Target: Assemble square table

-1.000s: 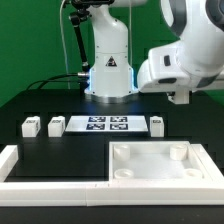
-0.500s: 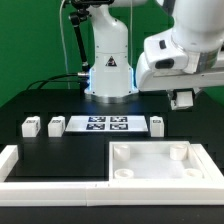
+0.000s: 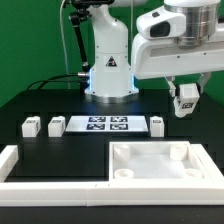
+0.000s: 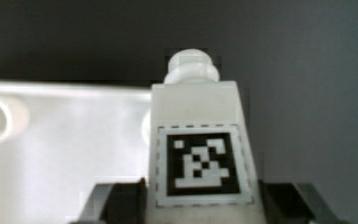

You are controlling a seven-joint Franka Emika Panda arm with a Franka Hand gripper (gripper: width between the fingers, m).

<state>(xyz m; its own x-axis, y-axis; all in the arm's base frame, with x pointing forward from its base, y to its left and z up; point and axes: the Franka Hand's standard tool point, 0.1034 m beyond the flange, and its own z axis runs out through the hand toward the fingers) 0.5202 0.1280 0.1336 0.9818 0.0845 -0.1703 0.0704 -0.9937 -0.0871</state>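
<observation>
My gripper (image 3: pixel 186 104) hangs above the far right corner of the square table's top (image 3: pixel 150 150), shut on a white tagged leg block (image 3: pixel 187 95). The top is a white slab with a raised rim and round sockets. In the wrist view the leg (image 4: pixel 197 120) stands between both dark fingers (image 4: pixel 119 200), its tag facing the camera and its screw tip (image 4: pixel 192 67) pointing away. Part of the slab (image 4: pixel 51 110) shows beneath. Three more leg blocks stand on the black table: two at the exterior view's left (image 3: pixel 30 126) (image 3: pixel 56 125) and one at the right (image 3: pixel 157 125).
The marker board (image 3: pixel 105 124) lies between the loose legs. A long white border rail (image 3: pixel 20 165) runs along the front and left. The robot base (image 3: pixel 110 70) stands behind, with cables at its left.
The wrist has turned and the hand has tilted more upright. The held leg has shifted slightly right and now hangs more squarely over the slab's far right corner.
</observation>
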